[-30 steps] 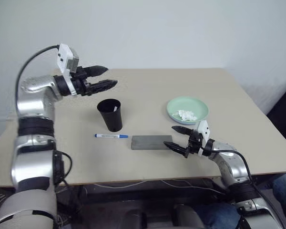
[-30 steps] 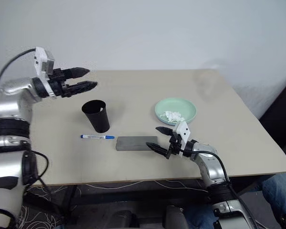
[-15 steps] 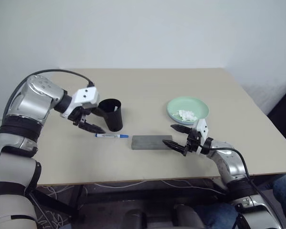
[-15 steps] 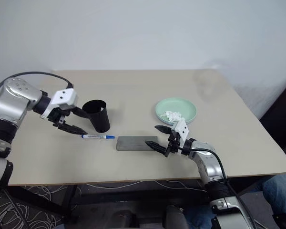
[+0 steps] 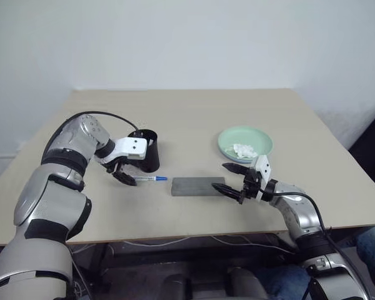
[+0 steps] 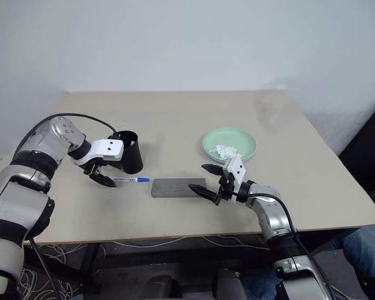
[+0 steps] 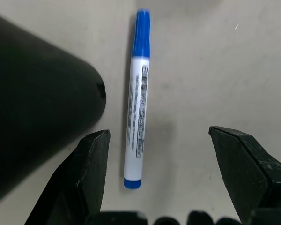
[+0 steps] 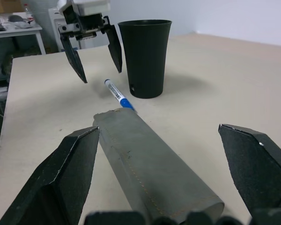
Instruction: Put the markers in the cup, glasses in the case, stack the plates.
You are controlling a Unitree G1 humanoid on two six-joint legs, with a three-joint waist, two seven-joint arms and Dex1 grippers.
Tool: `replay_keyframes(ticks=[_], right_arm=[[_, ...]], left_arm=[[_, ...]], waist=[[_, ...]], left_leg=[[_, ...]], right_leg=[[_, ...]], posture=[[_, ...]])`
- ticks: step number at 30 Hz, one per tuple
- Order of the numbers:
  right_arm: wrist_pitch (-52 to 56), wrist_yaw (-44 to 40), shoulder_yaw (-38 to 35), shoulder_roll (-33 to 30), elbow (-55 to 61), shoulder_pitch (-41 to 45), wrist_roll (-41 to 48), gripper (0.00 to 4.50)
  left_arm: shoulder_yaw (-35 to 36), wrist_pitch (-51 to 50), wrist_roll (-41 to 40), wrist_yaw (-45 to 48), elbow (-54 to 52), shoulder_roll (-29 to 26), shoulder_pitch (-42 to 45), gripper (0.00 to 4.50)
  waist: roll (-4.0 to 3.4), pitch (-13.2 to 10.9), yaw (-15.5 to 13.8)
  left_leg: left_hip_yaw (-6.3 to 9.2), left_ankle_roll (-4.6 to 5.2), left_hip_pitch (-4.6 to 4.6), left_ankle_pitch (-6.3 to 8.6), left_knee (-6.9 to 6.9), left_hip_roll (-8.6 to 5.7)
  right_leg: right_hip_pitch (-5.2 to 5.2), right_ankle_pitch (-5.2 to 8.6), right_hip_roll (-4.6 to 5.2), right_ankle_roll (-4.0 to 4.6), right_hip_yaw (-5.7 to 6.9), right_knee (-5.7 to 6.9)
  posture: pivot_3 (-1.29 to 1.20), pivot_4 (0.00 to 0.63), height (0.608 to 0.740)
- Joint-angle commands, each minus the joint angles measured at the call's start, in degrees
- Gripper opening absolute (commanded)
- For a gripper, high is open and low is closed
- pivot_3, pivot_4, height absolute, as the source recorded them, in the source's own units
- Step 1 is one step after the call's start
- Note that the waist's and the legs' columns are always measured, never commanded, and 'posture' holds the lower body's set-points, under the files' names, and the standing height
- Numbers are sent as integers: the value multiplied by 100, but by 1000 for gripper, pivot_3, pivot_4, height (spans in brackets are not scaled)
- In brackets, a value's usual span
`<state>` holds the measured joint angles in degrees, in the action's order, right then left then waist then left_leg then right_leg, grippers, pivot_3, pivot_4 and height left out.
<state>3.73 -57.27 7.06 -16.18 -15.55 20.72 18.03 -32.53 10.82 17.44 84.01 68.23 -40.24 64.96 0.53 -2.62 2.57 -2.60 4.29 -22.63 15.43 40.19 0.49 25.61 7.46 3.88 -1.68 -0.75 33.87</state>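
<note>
The left arm reaches in from the side with its elbow bent, and the left tool [image 5: 124,177] points steeply down over the white end of the marker [image 5: 151,178], fingers spread wide and holding nothing. In the left wrist view the marker [image 7: 136,96] lies between the two black fingers [image 7: 91,161] without either one touching it, its blue cap pointing away from the tool. The right arm lies low along the near edge of the worktop [image 5: 194,112], forearm angled inward, and the right tool [image 5: 227,179] points level at the near end of the case [image 5: 198,185], its fingers also wide apart and gripping nothing; one fingertip sits just beside the case's end, and whether it touches is hard to tell.

One marker lies flat on the worktop, between the cup [image 5: 144,150] and the case, just in front of the cup's base. There is one black cup, standing upright, with something pale showing inside at the rim, possibly another marker. There is one grey case, lid down. One mint green plate [image 5: 245,142], stacked on a bluish one, sits well apart, toward the far right, with one crumpled white tissue [image 5: 244,150] in it.
</note>
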Motion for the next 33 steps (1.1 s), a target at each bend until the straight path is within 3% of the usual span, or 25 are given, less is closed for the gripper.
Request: replay_keyframes(ticks=[1,33], right_arm=[[28,-29,-58,-2,278,46,96,4412],[106,238,-99,39,768,-389,97,4412]], left_arm=[[142,71,214,-318,144,75,225,3557],[523,-499,707,-253,704,752,124,3557]], waist=[[1,0,-7],[7,2,1]], left_leg=[[1,0,0,0,0,0],[3,0,3,0,4,-2]], right_leg=[[0,0,0,0,0,0],[-5,-8,2,-13,1,3]], posture=[[0,0,721],[0,0,721]])
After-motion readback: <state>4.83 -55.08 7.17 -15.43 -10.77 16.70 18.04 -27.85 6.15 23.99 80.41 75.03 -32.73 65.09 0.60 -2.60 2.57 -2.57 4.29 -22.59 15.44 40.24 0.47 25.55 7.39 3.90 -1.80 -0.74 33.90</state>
